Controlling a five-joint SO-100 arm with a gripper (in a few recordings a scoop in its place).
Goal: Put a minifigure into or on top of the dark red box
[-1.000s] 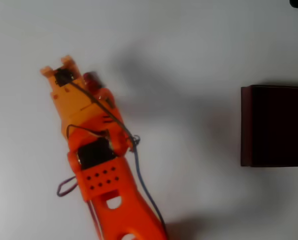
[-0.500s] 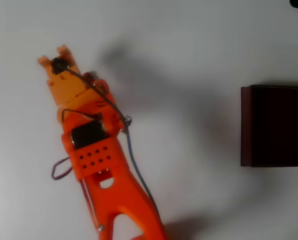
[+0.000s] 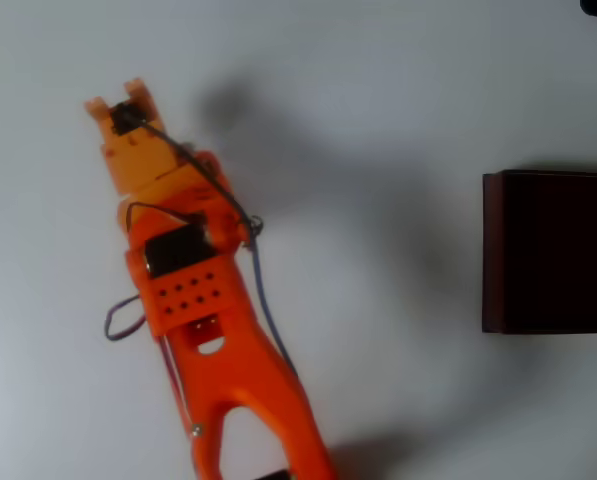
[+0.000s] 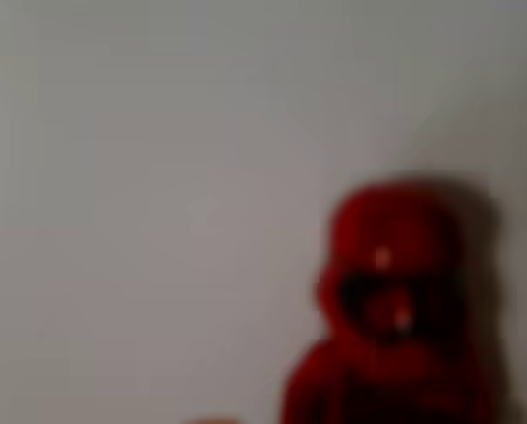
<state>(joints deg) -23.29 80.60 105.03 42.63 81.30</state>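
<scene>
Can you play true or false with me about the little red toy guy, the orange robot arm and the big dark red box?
1. The minifigure is red. True.
2. The minifigure is already inside the dark red box. False: the wrist view shows it against the pale table, and the box looks dark inside, with nothing to see in it.
3. In the overhead view, the dark red box sits at the right edge of the picture. True.
4. The orange arm is reaching over the box. False: in the overhead view it is far to the left of the box.
5. The wrist view is sharp and clear. False: it is blurry.
</scene>
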